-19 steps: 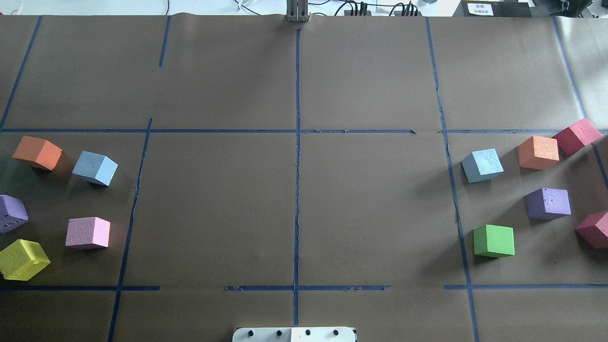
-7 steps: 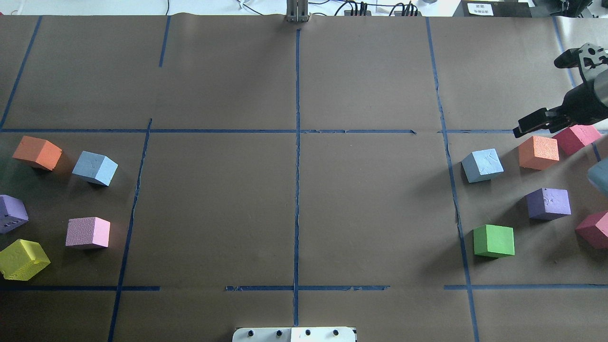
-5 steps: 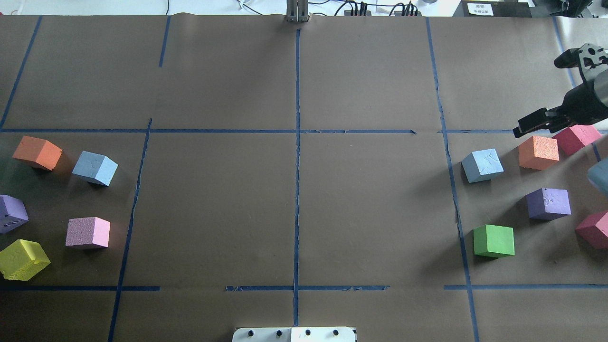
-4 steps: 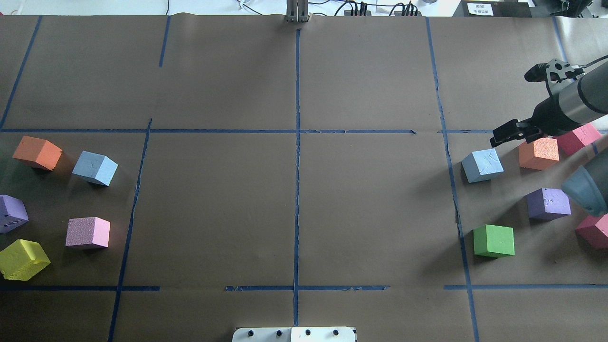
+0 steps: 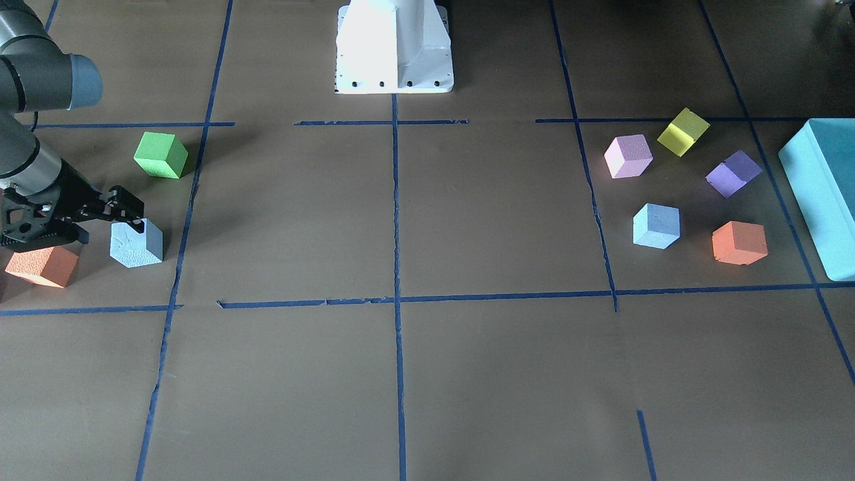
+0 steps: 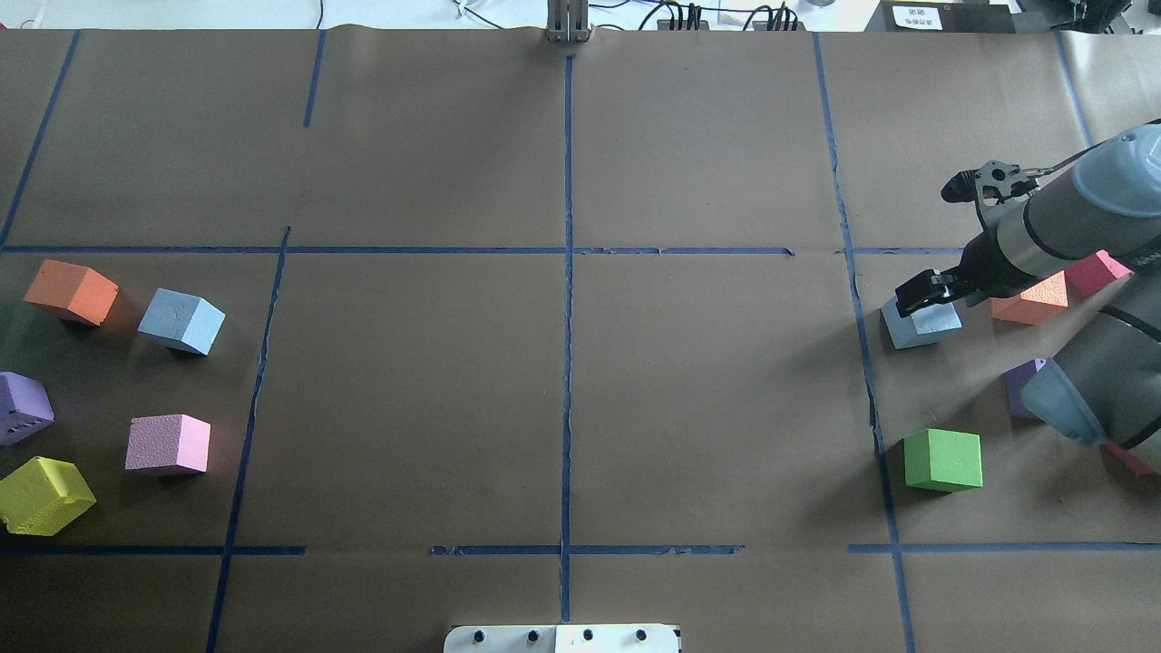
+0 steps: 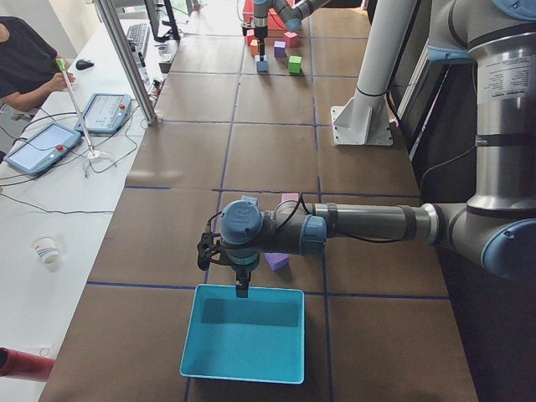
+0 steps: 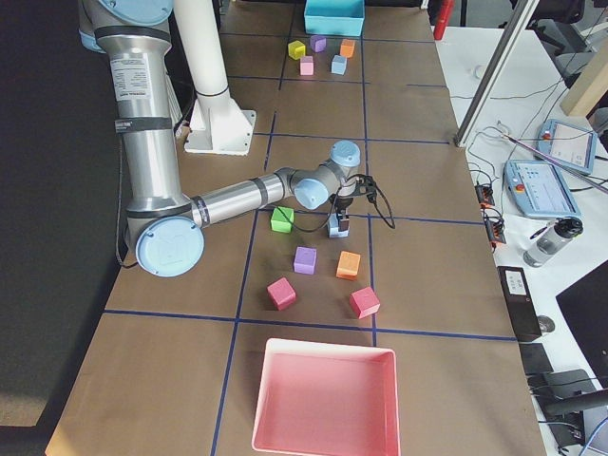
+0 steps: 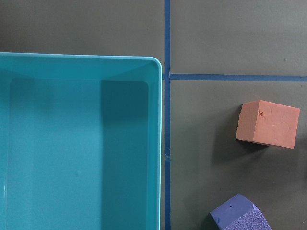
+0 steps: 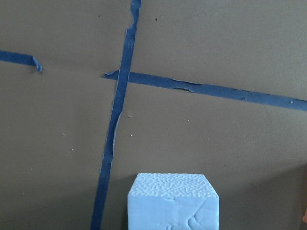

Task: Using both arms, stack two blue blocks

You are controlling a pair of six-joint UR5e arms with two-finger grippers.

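One blue block (image 6: 181,320) lies at the left of the overhead view, and in the front view (image 5: 656,226) at the right. The other blue block (image 6: 934,320) lies at the right, also seen in the front view (image 5: 137,246) and low in the right wrist view (image 10: 172,203). My right gripper (image 6: 921,297) hovers just over this block, apart from it, and looks open in the front view (image 5: 130,212). My left gripper (image 7: 241,289) shows only in the exterior left view, over the teal box (image 7: 243,335); I cannot tell whether it is open or shut.
Green (image 6: 943,460), orange (image 6: 1029,304) and half-hidden purple (image 6: 1020,381) cubes lie around the right arm. Orange (image 6: 71,291), purple (image 6: 20,408), pink (image 6: 168,444) and yellow (image 6: 41,494) cubes surround the left blue block. A pink tray (image 8: 323,399) lies at the right end.
The right arm came in from the right edge and moved left and down until its gripper stands over the right blue block. No cube has moved.
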